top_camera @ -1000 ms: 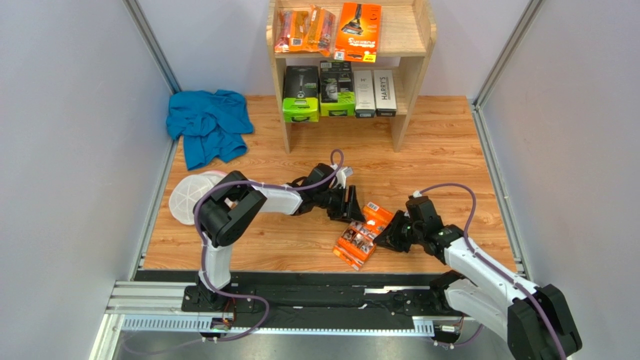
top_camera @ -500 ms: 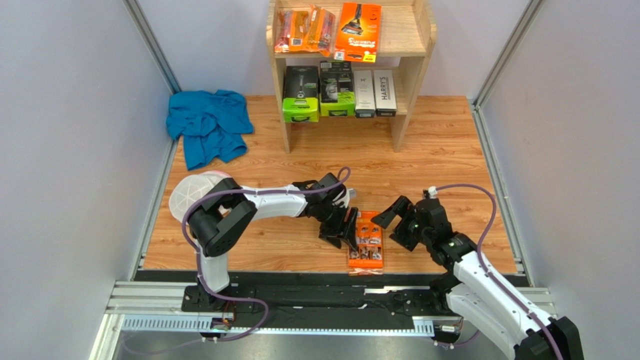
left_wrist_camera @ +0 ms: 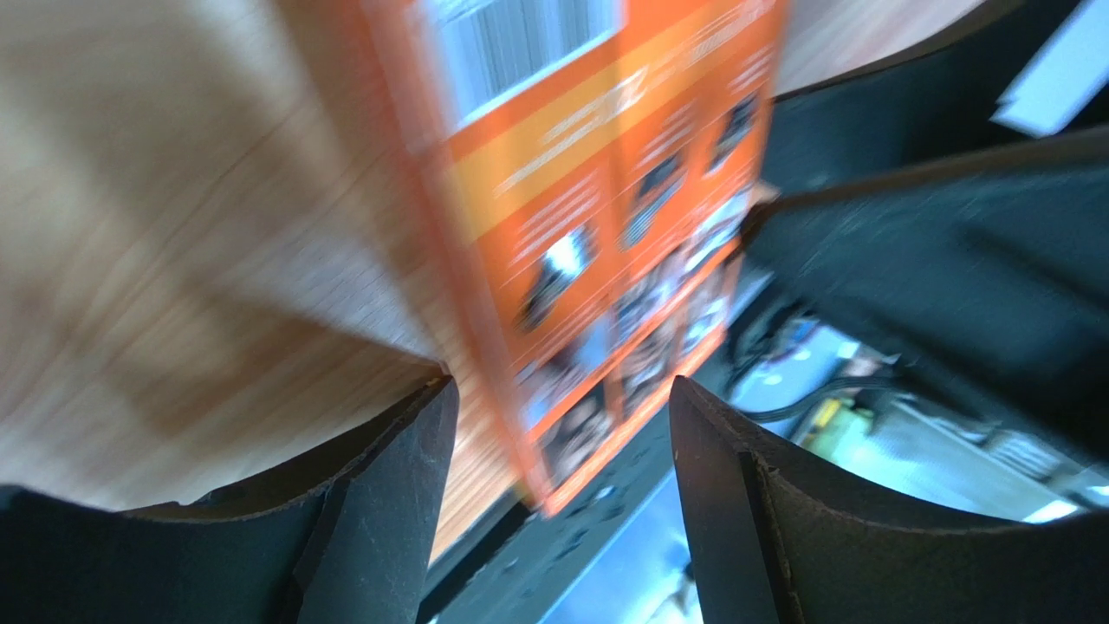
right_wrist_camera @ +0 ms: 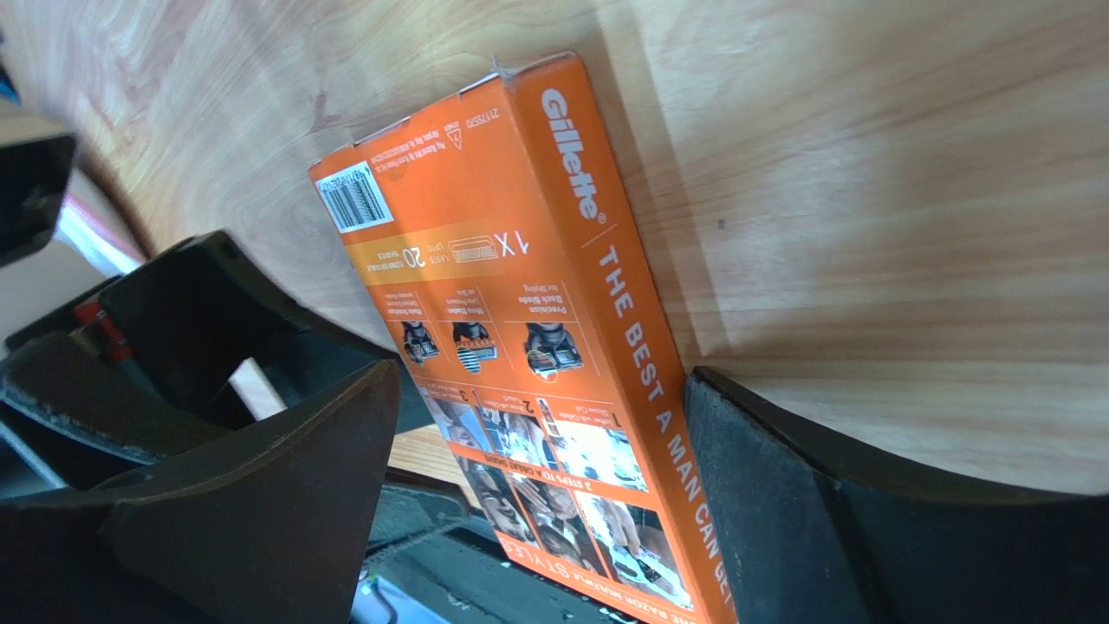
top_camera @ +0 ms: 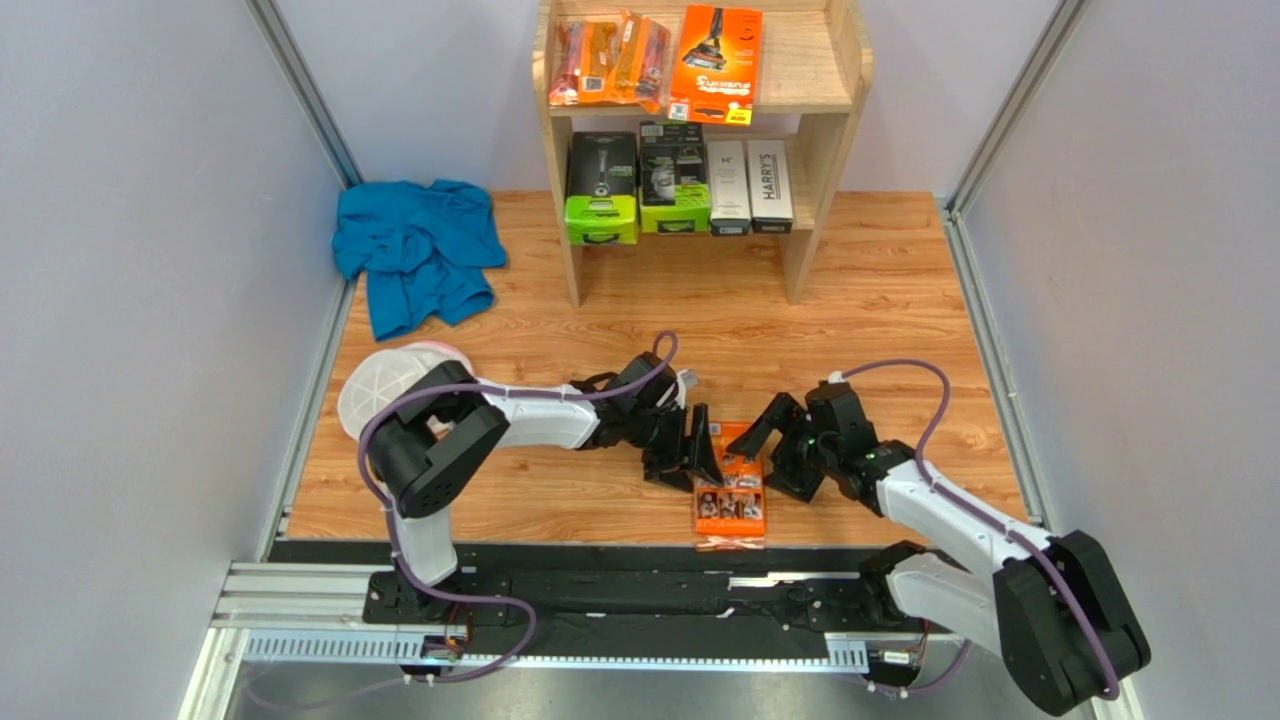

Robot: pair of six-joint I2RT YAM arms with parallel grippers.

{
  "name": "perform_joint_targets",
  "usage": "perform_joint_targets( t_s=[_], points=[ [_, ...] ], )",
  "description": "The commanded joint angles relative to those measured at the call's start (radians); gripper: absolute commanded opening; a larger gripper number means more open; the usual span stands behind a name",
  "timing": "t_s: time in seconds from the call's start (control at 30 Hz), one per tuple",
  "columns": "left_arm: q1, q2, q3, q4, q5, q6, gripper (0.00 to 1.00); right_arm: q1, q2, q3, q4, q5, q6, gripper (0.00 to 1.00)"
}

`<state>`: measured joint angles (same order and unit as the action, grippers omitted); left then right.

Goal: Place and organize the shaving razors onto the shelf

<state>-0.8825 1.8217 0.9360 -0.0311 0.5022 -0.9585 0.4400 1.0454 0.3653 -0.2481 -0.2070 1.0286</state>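
At the far left, the crumpled blue cloth (top_camera: 421, 248) and the white round mesh disc (top_camera: 379, 398) lie just as they did a second ago, untouched. Next comes the left gripper (top_camera: 694, 450), which has swung in against the left long edge of the flat orange cardboard razor box (top_camera: 732, 495). Its jaws are released, and its wrist view shows the box beyond the black fingers (left_wrist_camera: 391, 520) with neither pressing on it. The box itself has changed most. A second ago it lay askew with the right gripper clenched on it. Now it lies flat and squared up on the wood-grain table (top_camera: 902, 285), near the front edge and well apart from the light natural-wood two-tier shelf (top_camera: 807, 225). To its right, the right gripper (top_camera: 781, 447) has let go, drawn back and returned, its jaws spread wide over the box's far end. Its wrist view shows one finger just beside the printed side and a gap at the other, so nothing is grasped. The box appears to have been straightened for a fresh pick-up. It also looks like the last pack still off the shelf, whose tiers already hold the other razor packs, so one lift to the upper tier likely remains.
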Motion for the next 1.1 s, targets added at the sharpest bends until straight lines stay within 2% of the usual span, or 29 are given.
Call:
perform_joint_targets(
  t_s=[0.0,0.17,0.27,0.43,0.6,0.87,1.0,1.07],
  points=[
    [0.001,0.117,-0.068,0.226,-0.019,-0.146,0.72,0.0,0.053,-0.035,0.044,-0.029,0.005,0.86],
    [0.001,0.192,-0.175,0.538,-0.033,-0.353,0.72,0.005,0.079,-0.046,0.119,-0.094,-0.001,0.79],
    [-0.003,0.22,-0.207,0.725,-0.056,-0.413,0.71,0.009,0.073,-0.058,0.157,-0.115,-0.001,0.76],
    [-0.001,0.199,-0.288,0.833,-0.163,-0.514,0.71,0.009,0.073,-0.066,0.173,-0.149,-0.009,0.69],
    [-0.003,0.096,-0.367,0.772,-0.278,-0.54,0.7,0.011,0.047,-0.071,0.147,-0.164,-0.021,0.65],
    [-0.003,-0.128,-0.376,0.39,-0.425,-0.451,0.71,0.009,-0.025,-0.065,0.043,-0.181,-0.061,0.63],
    [-0.003,-0.099,-0.278,0.272,-0.418,-0.384,0.71,0.012,-0.03,-0.074,0.049,-0.181,-0.064,0.64],
    [-0.003,-0.041,-0.261,0.301,-0.381,-0.372,0.71,0.016,-0.019,-0.078,0.059,-0.18,-0.065,0.64]
  ],
)
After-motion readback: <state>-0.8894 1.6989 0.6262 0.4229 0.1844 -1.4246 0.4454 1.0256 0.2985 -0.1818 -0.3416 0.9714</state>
